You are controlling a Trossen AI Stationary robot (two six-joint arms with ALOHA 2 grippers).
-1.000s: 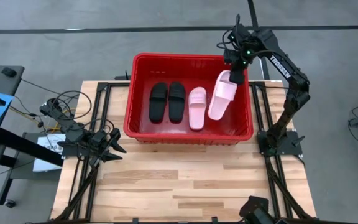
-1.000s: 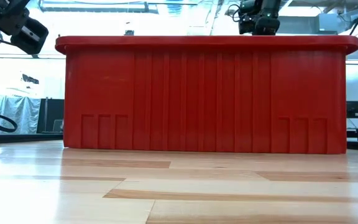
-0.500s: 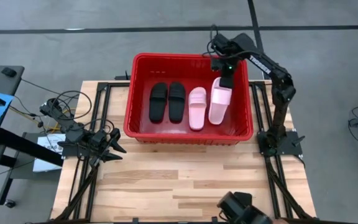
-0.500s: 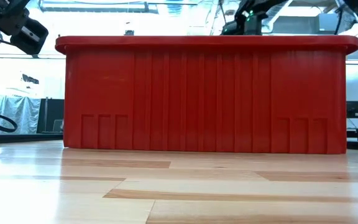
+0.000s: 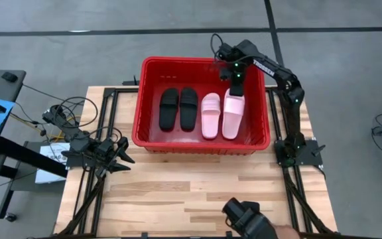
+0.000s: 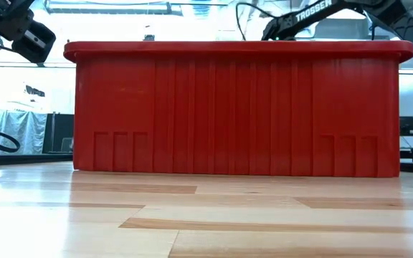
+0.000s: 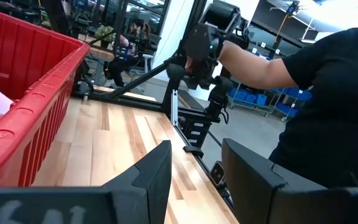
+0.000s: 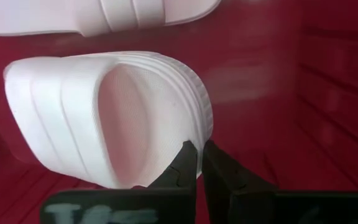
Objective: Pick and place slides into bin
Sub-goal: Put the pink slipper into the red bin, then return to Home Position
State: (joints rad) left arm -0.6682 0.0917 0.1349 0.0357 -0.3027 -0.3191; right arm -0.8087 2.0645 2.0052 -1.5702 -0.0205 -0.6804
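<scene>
The red bin stands at the table's far middle. In it are two black slides and two pink slides side by side, soles down: the left pink one and the right pink one. My right gripper reaches down into the bin at the right pink slide's far end and is shut on it. In the low view the bin's near wall hides the slides and this gripper. My left gripper waits open and empty at the table's left side, near the bin's near left corner. My right gripper pinches the right pink slide's ribbed sole edge between its two fingers, at the slide's far end by the wide strap. The fingers come from above, pointing almost straight down. The slide is held above the bin's floor beside the other pink slide.
The bin's right wall is close beside the held slide. Bare wooden table lies in front of the bin. A person in a black shirt stands at the table's near right, and a dark device with a hand shows at the near edge.
My right gripper has gone down into the bin and toward the table's left, still shut on the pink slide. The slide, which hung tilted near the bin's right wall, now hangs from the gripper next to the other pink slide.
</scene>
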